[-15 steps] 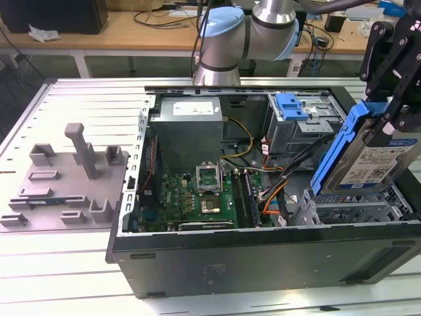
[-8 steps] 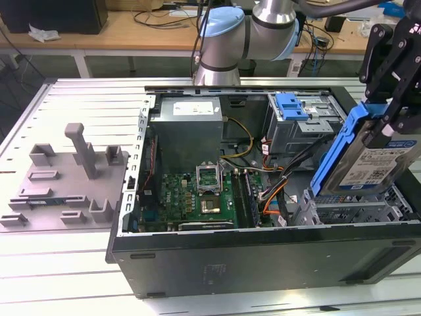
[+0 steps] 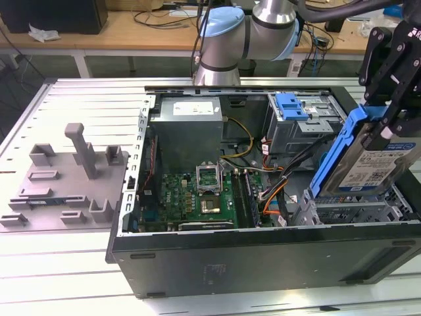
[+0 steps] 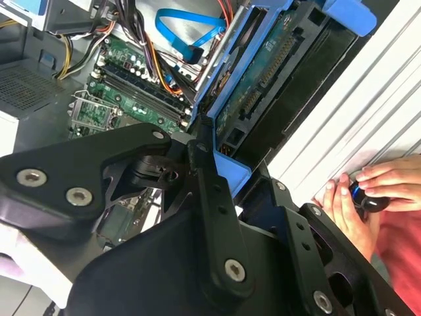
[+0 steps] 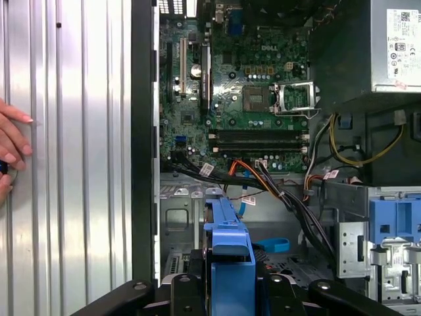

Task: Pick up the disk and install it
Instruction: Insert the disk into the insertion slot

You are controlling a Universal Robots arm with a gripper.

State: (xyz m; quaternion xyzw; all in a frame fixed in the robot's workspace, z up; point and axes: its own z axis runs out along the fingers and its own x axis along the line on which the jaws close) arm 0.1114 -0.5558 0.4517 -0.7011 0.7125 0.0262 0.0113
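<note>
Exterior view: the disk [image 3: 385, 168] hangs tilted over the end of the case [image 3: 263, 247] at the exterior view's right. Its label side faces up and outward. The gripper [image 3: 381, 128] is closed on its blue-framed upper end, and its lower end dips into the case beside the grey drive bay [image 3: 348, 210]. In the second wrist view the black fingers [image 4: 209, 191] of the gripper [image 4: 227, 174] pinch the blue frame, and the disk [image 4: 263, 85] shows its green circuit-board underside. In the first wrist view the disk [image 5: 229, 243] is seen edge-on, with the gripper [image 5: 229, 289] clamped on both sides of it. The case lies open on its side on a ribbed metal table [image 3: 59, 270]. Inside are a green motherboard [image 3: 197, 194], a grey power supply [image 3: 187, 115] and, further toward the exterior view's right, a lighter blue latch [image 3: 293, 105] on a metal cage. Orange, black and yellow cables [image 3: 273, 191] run between the motherboard and the bay. A grey fixture [image 3: 66, 178] sits on the table at the exterior view's left, well apart from the case. In both wrist views a person's hand [image 4: 358, 197] [image 5: 10, 141] rests on the table outside the case wall. In the second wrist view it is around a small dark round object [image 4: 368, 201].
</note>
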